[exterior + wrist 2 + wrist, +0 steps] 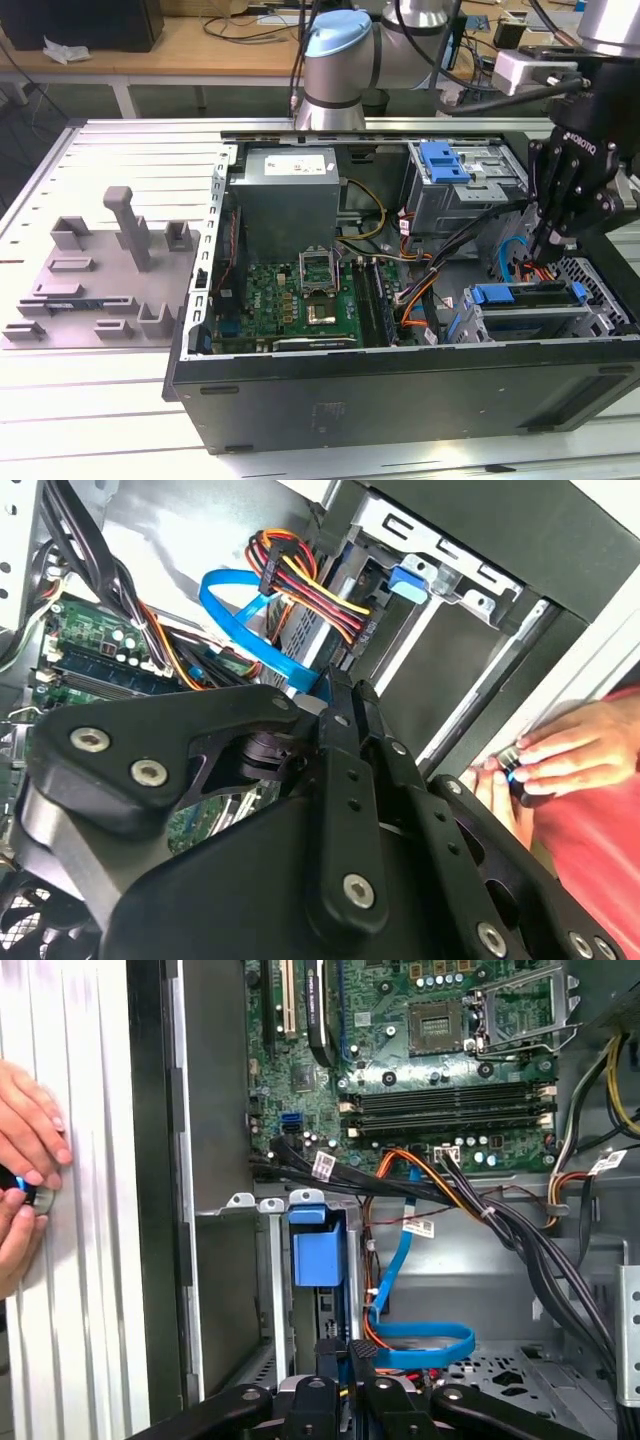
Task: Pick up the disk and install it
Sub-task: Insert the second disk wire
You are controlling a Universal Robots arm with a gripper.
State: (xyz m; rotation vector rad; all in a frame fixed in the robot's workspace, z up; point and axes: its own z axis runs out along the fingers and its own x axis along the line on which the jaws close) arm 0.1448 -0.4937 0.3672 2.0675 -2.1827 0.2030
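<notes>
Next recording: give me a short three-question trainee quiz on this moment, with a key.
1. True or false: the grey slotted fixture lies outside the computer case.
2. The claw is nearest to: A) the processor socket, B) the disk in its blue carrier, seated in the drive bay, C) the power supply.
3. What colour is the flat cable looped beside the claw?

Key: 1 true; 2 B; 3 blue.

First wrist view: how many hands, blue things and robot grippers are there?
Person's hands: 2
Flat blue ribbon cable: 1
Blue plastic carrier handle: 1
Black metal robot gripper: 1
Total: 5
</notes>
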